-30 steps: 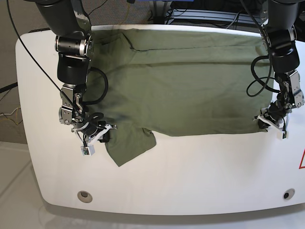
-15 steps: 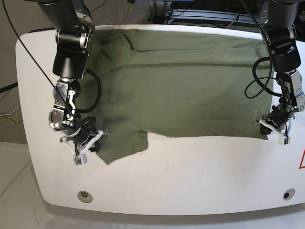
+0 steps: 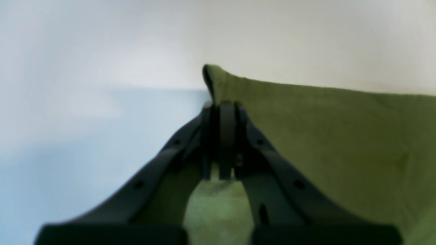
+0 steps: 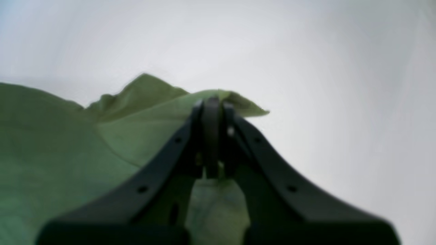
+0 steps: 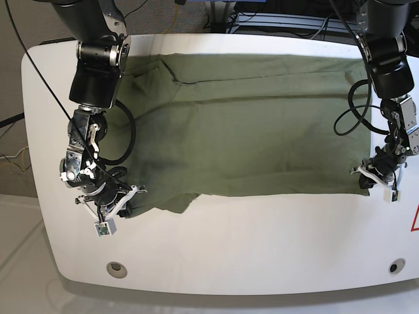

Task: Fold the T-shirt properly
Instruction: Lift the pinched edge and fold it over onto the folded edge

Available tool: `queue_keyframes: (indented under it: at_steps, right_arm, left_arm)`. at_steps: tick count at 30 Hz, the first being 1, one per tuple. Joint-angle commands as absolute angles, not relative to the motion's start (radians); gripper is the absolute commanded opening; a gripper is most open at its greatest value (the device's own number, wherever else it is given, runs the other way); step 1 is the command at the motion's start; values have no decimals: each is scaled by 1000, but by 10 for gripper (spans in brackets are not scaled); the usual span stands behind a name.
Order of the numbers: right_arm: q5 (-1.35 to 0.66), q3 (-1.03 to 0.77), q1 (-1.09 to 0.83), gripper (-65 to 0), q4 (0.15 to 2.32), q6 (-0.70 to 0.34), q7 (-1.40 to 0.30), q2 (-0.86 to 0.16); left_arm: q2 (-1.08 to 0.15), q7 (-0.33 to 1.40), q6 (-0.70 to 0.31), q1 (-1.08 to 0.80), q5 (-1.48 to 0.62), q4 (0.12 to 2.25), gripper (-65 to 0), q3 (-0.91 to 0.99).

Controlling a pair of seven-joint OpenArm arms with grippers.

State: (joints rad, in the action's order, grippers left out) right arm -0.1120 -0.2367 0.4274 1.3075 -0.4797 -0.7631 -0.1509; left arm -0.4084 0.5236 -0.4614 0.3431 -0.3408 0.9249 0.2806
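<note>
Shirt stretched flat between my two arms, one cloth and two grips.

I count a single olive T-shirt [image 5: 242, 124] spread across the far half of the white worktop [image 5: 262, 242], its near hem running almost straight from side to side. My right gripper [image 5: 116, 199] has its fingers [image 4: 211, 136] pressed together on a bunched near corner of the cloth, and my left gripper [image 5: 378, 178] has its fingers [image 3: 226, 136] clamped on the opposite near corner, where the fabric peaks just above the tips. The worktop is glossy, with rounded corners, two small round fittings [image 5: 116, 267] near its front edge and a red triangle mark [image 5: 415, 219] at one side. Beyond the far edge I see cables and dark equipment [image 5: 281, 16]; pale floor [image 5: 16, 261] lies beside the worktop.
</note>
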Motion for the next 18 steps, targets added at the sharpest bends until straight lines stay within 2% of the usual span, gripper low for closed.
queue_keyframes:
  at_steps: [1, 18]
  right_arm:
    - [-119, -239, 439, -650, 1395, -482, -763, -159]
    - [-212, -248, 240, -650, 1730, -486, -932, -146]
  left_arm:
    - [-430, 512, -464, 349, -353, 962, -650, 291]
    - [-466, 518, -459, 164, -385, 1177, -650, 300]
